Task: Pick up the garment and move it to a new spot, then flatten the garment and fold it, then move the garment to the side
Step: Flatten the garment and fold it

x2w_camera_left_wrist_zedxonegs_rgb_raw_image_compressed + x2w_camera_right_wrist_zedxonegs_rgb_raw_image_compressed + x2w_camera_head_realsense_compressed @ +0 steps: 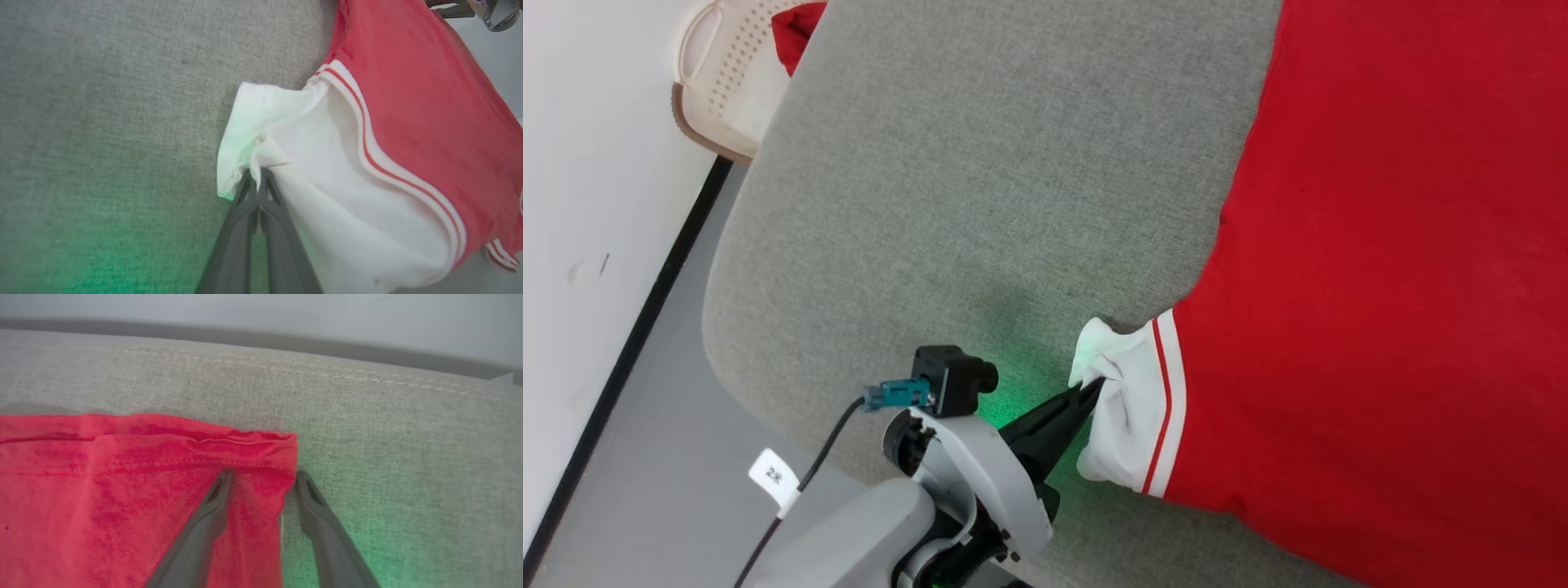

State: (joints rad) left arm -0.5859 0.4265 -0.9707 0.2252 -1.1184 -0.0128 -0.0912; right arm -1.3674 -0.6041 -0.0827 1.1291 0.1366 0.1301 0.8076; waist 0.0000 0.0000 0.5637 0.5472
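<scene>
The garment (1380,286) is bright red and lies spread over the right part of a grey upholstered surface (972,204). A white panel with red-white stripe trim bunches at its near left corner. My left gripper (1097,384) is shut on the crumpled edge of that white panel. The left wrist view shows this left gripper (257,173) with its tips pinched together in the white cloth of the garment (408,102). In the right wrist view my right gripper (263,477) stands open astride a red corner of the garment (122,498). One finger rests on the cloth and the other on the bare cushion.
A cream perforated basket (723,73) with a small red cloth (796,28) stands beyond the cushion's far left edge. A dark strip (645,310) runs along the floor at the left. A stitched seam (286,367) marks the cushion edge beyond the right gripper.
</scene>
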